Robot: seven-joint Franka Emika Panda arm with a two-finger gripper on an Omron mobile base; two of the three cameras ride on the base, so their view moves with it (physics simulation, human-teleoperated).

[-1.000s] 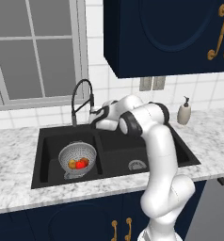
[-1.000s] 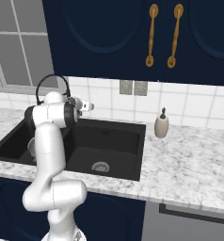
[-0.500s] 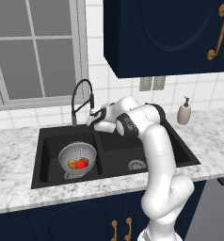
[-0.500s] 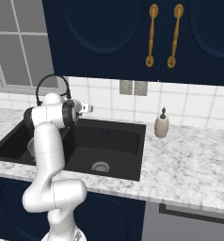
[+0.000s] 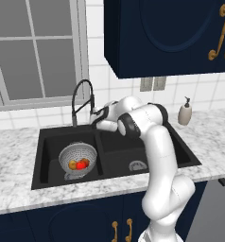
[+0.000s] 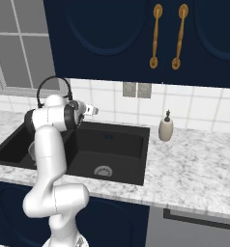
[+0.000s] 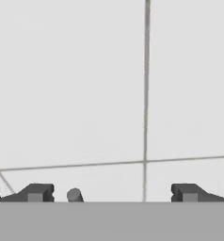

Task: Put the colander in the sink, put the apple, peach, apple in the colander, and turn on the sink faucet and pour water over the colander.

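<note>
Colander (image 5: 77, 158): in left basin of sink (image 5: 142, 153), fruit inside.
Gripper (image 7: 112, 193): wide open, empty, facing tiled wall beside sink faucet (image 5: 82, 97).
Advice: approach lever gently from 3 o'clock, nudge, avoid spout.

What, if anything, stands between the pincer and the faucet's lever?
Nothing visible does. The open pincer sits right beside the sink faucet, facing the tiled wall, with a small grey stub between its tips in the hand view. The colander with fruit lies below in the sink, out of the way.
</note>
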